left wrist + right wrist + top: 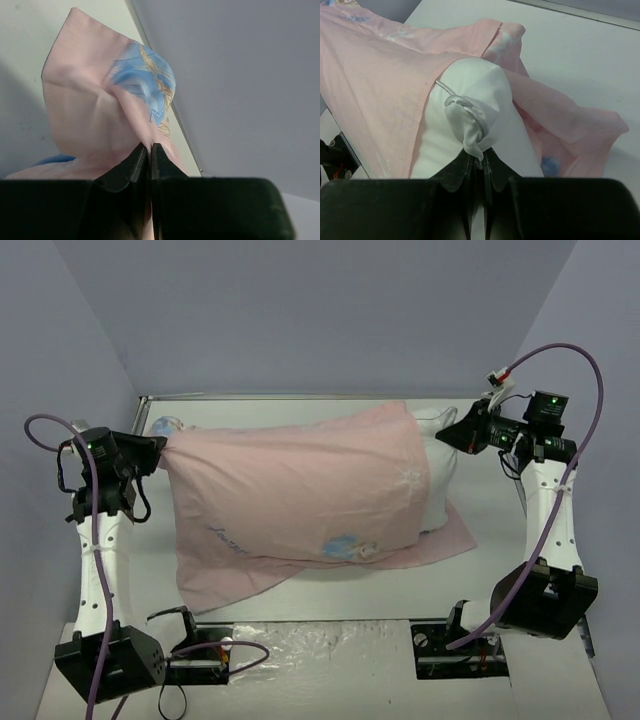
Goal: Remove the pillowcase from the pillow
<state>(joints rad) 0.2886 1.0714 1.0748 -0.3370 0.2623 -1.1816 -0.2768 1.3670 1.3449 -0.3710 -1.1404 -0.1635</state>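
Left gripper (150, 148) is clamped tight on a pillowcase (85, 115) corner, apparently at its closed end. Right gripper (480, 155) pinches the pillow (480, 100) corner.

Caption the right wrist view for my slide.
Right gripper pinches a corner of the white pillow poking from the pink pillowcase.

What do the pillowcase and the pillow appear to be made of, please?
The pillowcase looks like thin woven cloth, perhaps cotton or a blend: matte pink, printed, draping in soft creases, with a stitched hem. The pillow looks like smooth white fabric, slightly shiny, over soft filling; its pinched corner bunches into folds.
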